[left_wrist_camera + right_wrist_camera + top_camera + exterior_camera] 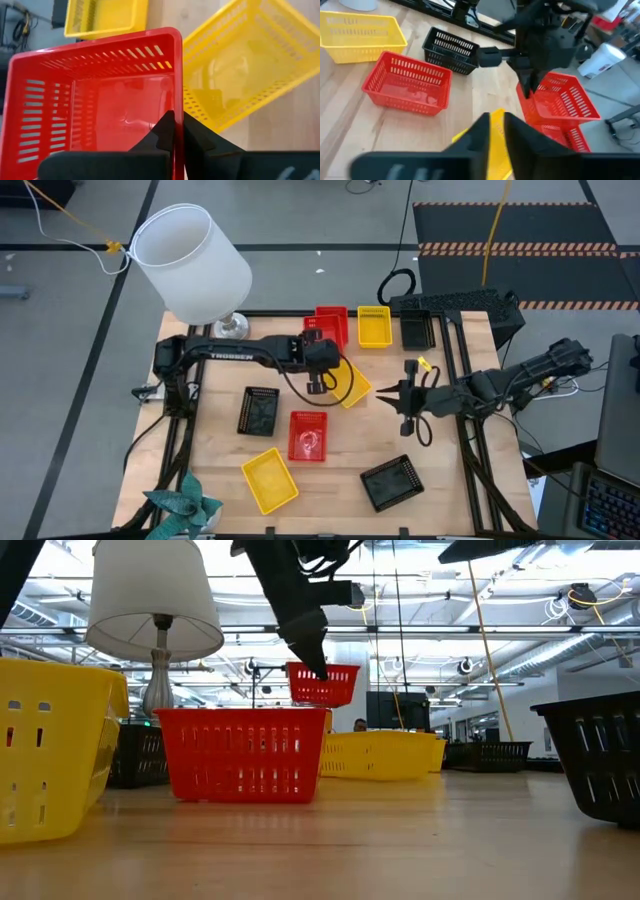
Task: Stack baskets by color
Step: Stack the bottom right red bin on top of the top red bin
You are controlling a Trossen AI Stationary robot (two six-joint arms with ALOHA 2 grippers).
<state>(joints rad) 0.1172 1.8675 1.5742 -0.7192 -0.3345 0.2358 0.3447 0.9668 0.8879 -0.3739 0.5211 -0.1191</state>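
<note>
We're holding a red basket (100,95) by its rim, left gripper (175,131) pinched tight, right above the red stack (335,323). Our right gripper (495,125) is empty, held up to the right of the yellow basket (350,385) just beside that stack. We're thinking square the corners before dropping it.

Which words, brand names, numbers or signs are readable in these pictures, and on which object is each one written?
"TROSSEN": white letters along the left arm, high view; small, only just readable.
Baskets, lampshade and table: no text visible on them.
Keyboard at the table's right edge: key markings too small to read.
</note>
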